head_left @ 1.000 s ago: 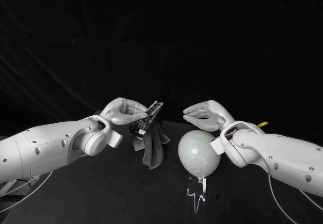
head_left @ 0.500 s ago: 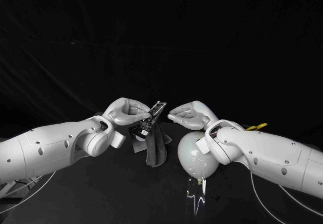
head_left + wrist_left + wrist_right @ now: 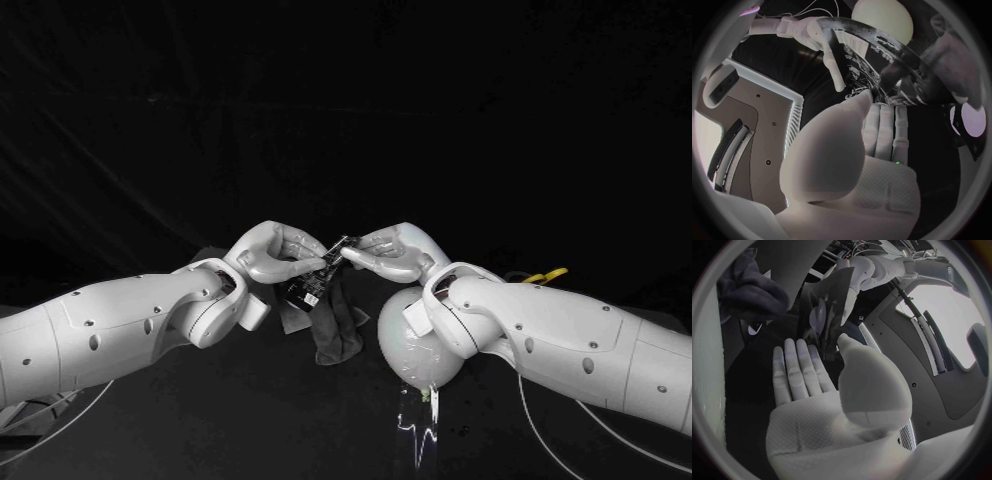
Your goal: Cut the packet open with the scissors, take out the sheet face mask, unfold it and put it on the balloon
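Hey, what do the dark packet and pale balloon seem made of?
The dark printed packet seems glossy plastic or foil film: it bends in a curve and catches highlights. The pale oval balloon is probably smooth latex or rubber, taut and rounded with a soft sheen.

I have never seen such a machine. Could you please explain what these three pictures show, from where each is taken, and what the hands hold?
It is a robot with two white arms, each ending in a white hand. One picture looks down from its head at a black table; the two round ones come from cameras at its wrists. The left hand holds up a dark packet; a dark limp sheet, probably the mask, hangs below it. The right hand has its fingertips at the packet's top; whether they grip I cannot tell. A pale balloon sits beneath the right arm, and the yellow handles of the scissors show behind that arm.
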You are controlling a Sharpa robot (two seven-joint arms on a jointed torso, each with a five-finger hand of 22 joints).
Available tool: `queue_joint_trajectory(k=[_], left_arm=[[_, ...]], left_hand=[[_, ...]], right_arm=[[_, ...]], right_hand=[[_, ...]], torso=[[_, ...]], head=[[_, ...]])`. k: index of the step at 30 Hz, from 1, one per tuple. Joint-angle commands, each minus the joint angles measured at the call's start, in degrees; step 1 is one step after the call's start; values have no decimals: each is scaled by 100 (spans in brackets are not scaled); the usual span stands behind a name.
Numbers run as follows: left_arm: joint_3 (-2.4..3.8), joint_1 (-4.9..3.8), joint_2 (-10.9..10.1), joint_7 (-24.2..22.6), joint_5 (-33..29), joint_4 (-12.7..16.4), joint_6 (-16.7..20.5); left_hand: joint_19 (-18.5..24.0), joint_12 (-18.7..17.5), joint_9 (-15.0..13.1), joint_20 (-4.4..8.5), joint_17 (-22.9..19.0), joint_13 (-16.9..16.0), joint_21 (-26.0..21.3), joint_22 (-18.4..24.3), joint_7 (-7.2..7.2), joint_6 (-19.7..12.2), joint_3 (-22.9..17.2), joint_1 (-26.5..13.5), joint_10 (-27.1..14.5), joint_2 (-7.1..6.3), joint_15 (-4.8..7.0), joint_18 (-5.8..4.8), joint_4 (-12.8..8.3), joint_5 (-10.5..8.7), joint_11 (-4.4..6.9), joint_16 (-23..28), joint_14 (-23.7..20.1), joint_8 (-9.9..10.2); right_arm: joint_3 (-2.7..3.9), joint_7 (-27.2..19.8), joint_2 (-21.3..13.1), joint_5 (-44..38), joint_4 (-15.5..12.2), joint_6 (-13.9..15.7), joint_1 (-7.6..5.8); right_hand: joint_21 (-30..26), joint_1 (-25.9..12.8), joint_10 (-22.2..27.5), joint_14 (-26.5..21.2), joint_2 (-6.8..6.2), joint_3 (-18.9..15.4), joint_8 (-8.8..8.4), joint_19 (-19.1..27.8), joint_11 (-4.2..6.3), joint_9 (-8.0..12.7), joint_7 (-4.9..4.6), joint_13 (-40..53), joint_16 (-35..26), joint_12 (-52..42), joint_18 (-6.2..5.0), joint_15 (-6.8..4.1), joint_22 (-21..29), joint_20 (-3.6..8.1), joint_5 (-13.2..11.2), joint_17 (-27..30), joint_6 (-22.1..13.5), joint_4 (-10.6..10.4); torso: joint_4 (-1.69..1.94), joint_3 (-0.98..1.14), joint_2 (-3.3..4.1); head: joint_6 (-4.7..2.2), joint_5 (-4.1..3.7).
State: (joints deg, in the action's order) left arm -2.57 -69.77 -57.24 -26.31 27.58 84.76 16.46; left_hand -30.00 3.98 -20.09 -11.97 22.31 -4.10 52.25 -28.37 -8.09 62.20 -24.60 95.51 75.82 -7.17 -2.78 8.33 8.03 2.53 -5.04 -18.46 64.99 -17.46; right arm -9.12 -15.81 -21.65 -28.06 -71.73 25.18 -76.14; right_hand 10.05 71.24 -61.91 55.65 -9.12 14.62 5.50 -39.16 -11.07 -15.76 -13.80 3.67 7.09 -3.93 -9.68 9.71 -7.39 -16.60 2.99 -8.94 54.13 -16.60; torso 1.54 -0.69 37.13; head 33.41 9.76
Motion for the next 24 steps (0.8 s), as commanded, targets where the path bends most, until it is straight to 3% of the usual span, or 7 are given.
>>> queue_joint_trajectory(k=[1, 9, 13, 17, 20, 23, 24], left_arm=[[3, 12, 53, -173, 339, -36, 303], [0, 41, 110, -220, 406, -73, 541], [-1, 45, 112, -233, 372, -83, 605], [-1, 47, 117, -246, 331, -81, 635], [-1, 48, 119, -252, 314, -63, 643], [-1, 48, 117, -260, 305, -47, 647], [-1, 48, 116, -263, 301, -44, 645]], left_hand=[[37, 19, 10, -5, 5, -9, 31, -8, -28, -16, -11, 4, 0, 60, 20, -75, -47, 20, 20, -26, -34, -29], [34, 22, 7, -5, 16, -10, 50, -18, -27, -15, -18, -2, 1, 62, 21, -67, -65, 20, 20, -34, -37, -32], [32, 24, 6, -5, 20, -11, 58, -23, -27, -14, -21, -7, 3, 63, 22, -64, -69, 20, 21, -38, -36, -33], [30, 27, 3, -7, 28, -13, 70, -29, -26, -12, -25, -17, 6, 63, 23, -59, -78, 20, 22, -46, -35, -36], [30, 27, 3, -7, 28, -13, 70, -29, -26, -12, -25, -17, 6, 63, 23, -59, -78, 20, 22, -46, -35, -36], [30, 29, 2, -7, 33, -13, 76, -32, -25, -10, -27, -21, 8, 63, 24, -57, -82, 19, 23, -49, -34, -37], [30, 29, 2, -7, 33, -13, 76, -32, -25, -10, -27, -21, 8, 63, 24, -57, -82, 19, 23, -49, -34, -37]], right_arm=[[7, -128, 29, 257, 66, -248, 3], [7, 5, 49, 184, 100, -425, 12], [7, 78, 31, 129, 89, -463, 14], [7, 157, 25, 51, 72, -472, 17], [7, 248, 28, -67, 52, -462, 20], [7, 328, 27, -175, 37, -429, 25], [7, 339, 26, -191, 36, -415, 26]], right_hand=[[-32, -56, 40, -47, 28, -63, -41, 29, 4, 10, -49, 9, -28, -16, -56, 2, 10, 3, -24, -11, -61, 0], [-41, -236, 99, -115, 90, -393, -64, 18, -18, 20, -74, 8, -33, -8, -49, 20, 31, 0, -27, -24, -120, -7], [-45, -304, 106, -132, 172, -558, -56, 11, -20, 18, -75, 13, -21, -24, -47, 22, 43, 1, -26, -37, -122, 5], [2, 113, 1, -39, 324, -560, 8, -82, 24, -6, -20, 26, 67, -88, -72, -21, 35, 11, -30, -85, -43, 143], [91, 747, -258, 167, 578, -288, 133, -242, 180, -51, 131, 66, 230, -222, -103, -124, 5, 47, -11, -157, 129, 445], [136, 879, -360, 254, 633, -198, 188, -320, 232, -69, 185, 76, 295, -266, -108, -165, -11, 75, -20, -188, 208, 504], [178, 1008, -465, 353, 688, -102, 243, -394, 295, -90, 249, 90, 357, -312, -115, -216, -29, 102, -19, -218, 291, 568]], torso=[[-8, -4, -19], [-2, 6, 2], [-9, 0, 2], [-7, -2, 1], [-2, 1, 0], [-2, -1, -1], [-2, -1, -1]], head=[[0, -6], [-3, 6], [5, -4], [13, -3], [19, -5], [23, -7], [23, -7]])
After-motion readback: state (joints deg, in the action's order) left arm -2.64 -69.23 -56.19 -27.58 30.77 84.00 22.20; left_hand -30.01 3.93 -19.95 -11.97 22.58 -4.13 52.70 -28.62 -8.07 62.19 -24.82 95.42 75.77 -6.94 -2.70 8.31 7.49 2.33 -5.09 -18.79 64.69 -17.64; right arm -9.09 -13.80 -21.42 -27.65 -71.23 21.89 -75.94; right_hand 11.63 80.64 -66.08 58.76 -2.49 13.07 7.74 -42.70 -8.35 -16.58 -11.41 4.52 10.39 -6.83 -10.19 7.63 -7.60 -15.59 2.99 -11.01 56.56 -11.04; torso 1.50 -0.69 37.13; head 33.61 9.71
